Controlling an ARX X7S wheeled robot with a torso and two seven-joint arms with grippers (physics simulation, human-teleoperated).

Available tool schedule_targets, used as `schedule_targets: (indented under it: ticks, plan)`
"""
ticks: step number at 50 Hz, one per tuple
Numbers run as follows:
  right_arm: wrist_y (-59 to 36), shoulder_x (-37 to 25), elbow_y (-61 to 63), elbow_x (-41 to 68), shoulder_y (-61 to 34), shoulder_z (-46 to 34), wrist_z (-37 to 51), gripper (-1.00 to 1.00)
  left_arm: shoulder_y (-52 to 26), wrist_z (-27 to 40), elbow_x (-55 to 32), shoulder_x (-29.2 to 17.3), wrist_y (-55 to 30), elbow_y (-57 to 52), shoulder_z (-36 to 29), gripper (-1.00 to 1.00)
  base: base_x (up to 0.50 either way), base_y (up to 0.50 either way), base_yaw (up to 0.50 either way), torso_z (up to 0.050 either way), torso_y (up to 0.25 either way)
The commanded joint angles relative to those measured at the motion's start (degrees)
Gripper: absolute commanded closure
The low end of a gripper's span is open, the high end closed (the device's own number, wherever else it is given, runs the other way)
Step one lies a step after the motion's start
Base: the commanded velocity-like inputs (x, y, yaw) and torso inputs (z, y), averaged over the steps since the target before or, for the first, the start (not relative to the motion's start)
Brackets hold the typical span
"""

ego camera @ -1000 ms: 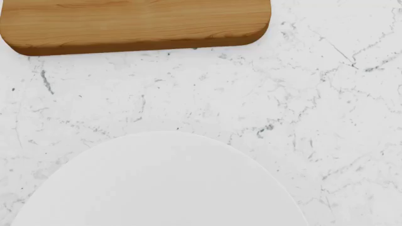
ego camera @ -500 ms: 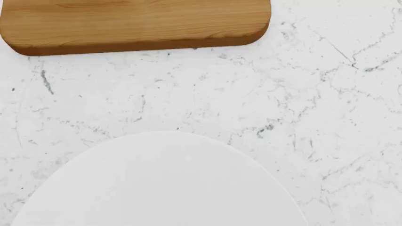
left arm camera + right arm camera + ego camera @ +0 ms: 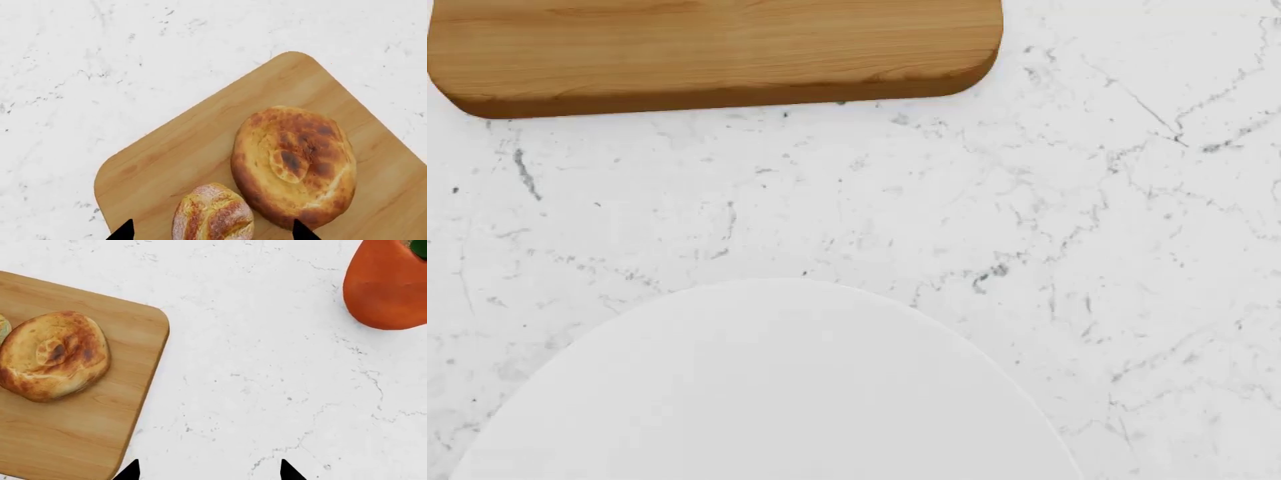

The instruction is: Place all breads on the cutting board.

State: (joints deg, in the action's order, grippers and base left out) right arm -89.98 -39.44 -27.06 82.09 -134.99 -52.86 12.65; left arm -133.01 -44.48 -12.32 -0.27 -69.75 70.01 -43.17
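We saw nothing shift in the head view over the last second: the cutting board [image 3: 714, 50] and white plate [image 3: 761, 390] stayed put. Both breads, the round loaf [image 3: 293, 165] and a smaller crusty one [image 3: 212, 212], lay on the board. Both tools, left [image 3: 212, 231] and right [image 3: 208, 470], hung released and empty (the task looked complete).

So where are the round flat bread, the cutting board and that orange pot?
round flat bread [image 3: 293, 165]: left wrist view, its dimpled centre.
cutting board [image 3: 73, 435]: right wrist view, bare wood beside the bread.
orange pot [image 3: 387, 287]: right wrist view, its side wall.
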Motion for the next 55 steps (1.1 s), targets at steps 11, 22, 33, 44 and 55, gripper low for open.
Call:
schedule_targets:
  ticks: [11,22,33,44,55]
  plan:
    - [0.0,-5.3,5.4,12.5,0.0,0.9,11.1,-1.00,-0.7,-34.3,36.4,-5.2,-20.2,-29.7,9.6,-1.00,0.00,0.00,0.00,0.000,0.000]
    - [0.0,-8.6,8.3,23.5,0.0,1.3,20.3,-1.00,-2.0,-45.5,41.5,-13.7,-20.2,-36.6,5.0,-1.00,0.00,0.00,0.00,0.000,0.000]
    - [0.0,-11.0,9.5,33.1,0.0,3.8,29.6,-1.00,-2.0,-45.5,38.6,-22.8,-20.2,-42.1,2.6,-1.00,0.00,0.00,0.00,0.000,0.000]
    - [0.0,-15.2,13.1,42.6,0.0,5.9,38.0,-1.00,-2.0,-45.5,33.4,-30.1,-20.2,-47.7,0.1,-1.00,0.00,0.00,0.00,0.000,0.000]
    - [2.1,-19.4,19.9,46.8,1.6,8.0,42.7,-1.00,-2.0,-36.9,19.1,-49.7,-20.2,-62.8,-3.3,-1.00,0.00,0.00,0.00,0.000,0.000]
